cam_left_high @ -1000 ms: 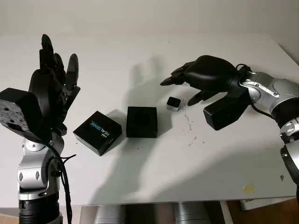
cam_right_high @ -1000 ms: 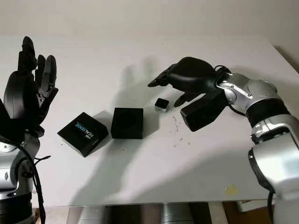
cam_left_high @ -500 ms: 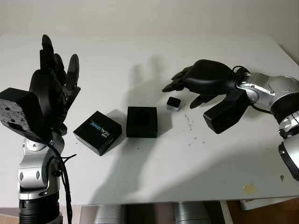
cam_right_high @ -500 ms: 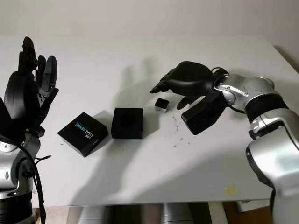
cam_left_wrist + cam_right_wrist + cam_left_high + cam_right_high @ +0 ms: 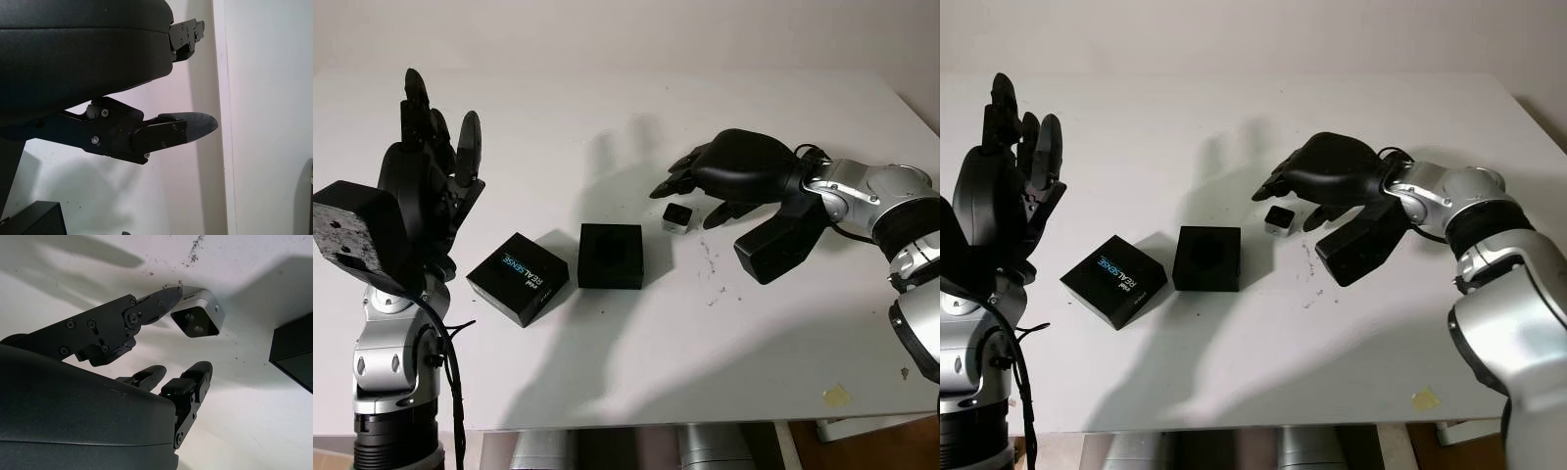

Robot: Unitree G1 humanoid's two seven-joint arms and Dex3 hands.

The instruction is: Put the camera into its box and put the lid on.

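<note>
A small silver camera (image 5: 677, 216) with a dark lens face lies on the white table (image 5: 607, 117) right of centre. My right hand (image 5: 700, 191) hovers over it, open, with one fingertip (image 5: 168, 296) close to the camera (image 5: 199, 316). The open black box (image 5: 611, 256) sits just left of the camera. Its lid (image 5: 518, 278), black with blue lettering, lies further left. My left hand (image 5: 431, 147) is raised at the far left, open, above the table.
A black block on my right forearm (image 5: 781, 240) hangs low over the table right of the camera. Small dark specks (image 5: 710, 264) mark the surface near it. A yellowish stain (image 5: 835, 396) lies close to the front right edge.
My right hand has drawn slightly left and lower over the camera, its thumb coming in close to it. The camera, box, lid and left hand have not moved.
</note>
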